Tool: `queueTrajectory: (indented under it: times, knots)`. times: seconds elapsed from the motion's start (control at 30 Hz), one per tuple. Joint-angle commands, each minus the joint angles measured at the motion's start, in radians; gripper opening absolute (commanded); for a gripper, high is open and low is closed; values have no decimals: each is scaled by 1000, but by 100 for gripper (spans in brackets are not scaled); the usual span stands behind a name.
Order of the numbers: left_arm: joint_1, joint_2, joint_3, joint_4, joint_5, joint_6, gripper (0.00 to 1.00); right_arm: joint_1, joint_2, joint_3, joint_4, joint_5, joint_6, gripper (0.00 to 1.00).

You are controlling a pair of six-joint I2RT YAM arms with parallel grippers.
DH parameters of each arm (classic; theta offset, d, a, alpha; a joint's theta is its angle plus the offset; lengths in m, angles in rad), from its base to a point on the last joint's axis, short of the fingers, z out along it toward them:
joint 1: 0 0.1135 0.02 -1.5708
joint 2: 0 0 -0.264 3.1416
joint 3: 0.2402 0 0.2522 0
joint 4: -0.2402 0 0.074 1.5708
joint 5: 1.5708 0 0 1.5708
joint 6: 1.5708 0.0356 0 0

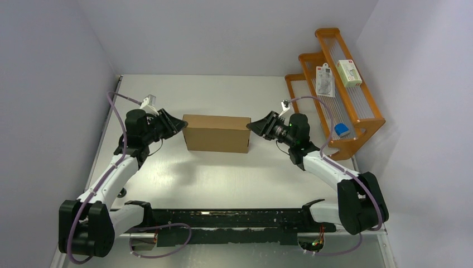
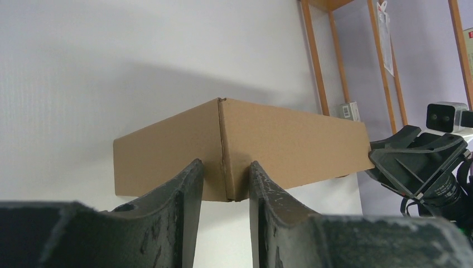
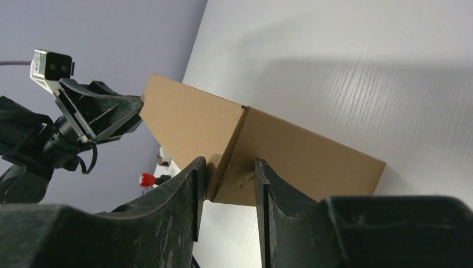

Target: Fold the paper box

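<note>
The paper box (image 1: 216, 133) is a closed brown cardboard box held up between my grippers above the middle of the table. My left gripper (image 1: 181, 124) is at its left end and my right gripper (image 1: 251, 127) at its right end, both pointing inward at the box. In the left wrist view the jaws of the left gripper (image 2: 225, 163) are closed on a box (image 2: 290, 139) corner. In the right wrist view the jaws of the right gripper (image 3: 230, 162) are either side of the opposite box (image 3: 301, 156) corner.
An orange wire-fronted rack (image 1: 346, 95) stands at the back right with small white packages (image 1: 325, 81) and a blue item (image 1: 341, 130) on it. White walls close in the table on the left, back and right.
</note>
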Motion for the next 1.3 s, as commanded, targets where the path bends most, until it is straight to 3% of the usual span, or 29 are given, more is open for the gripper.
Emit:
queueTrajectory:
  times: [0.0,0.33,0.53,0.7,0.9,1.03,1.27]
  knots:
    - [18,62,-89,-231,-50,52,24,-22,43,-2,-133,-17,-68,37]
    - [56,87,-120,-179,26,18,20,-29,153,-153,-31,-32,-117,19]
    - [79,95,-115,-178,72,16,20,-37,141,-122,-72,-68,-104,7]
    - [93,91,-84,-180,94,26,26,-39,106,-43,-130,-117,-90,7]
    - [100,115,-73,-166,135,19,24,-41,85,61,-153,-135,-25,23]
    - [111,117,-116,-139,161,-8,19,-48,108,62,-177,-103,-13,20]
    - [241,143,-230,-37,246,-83,5,-82,157,-47,-137,-159,43,10]
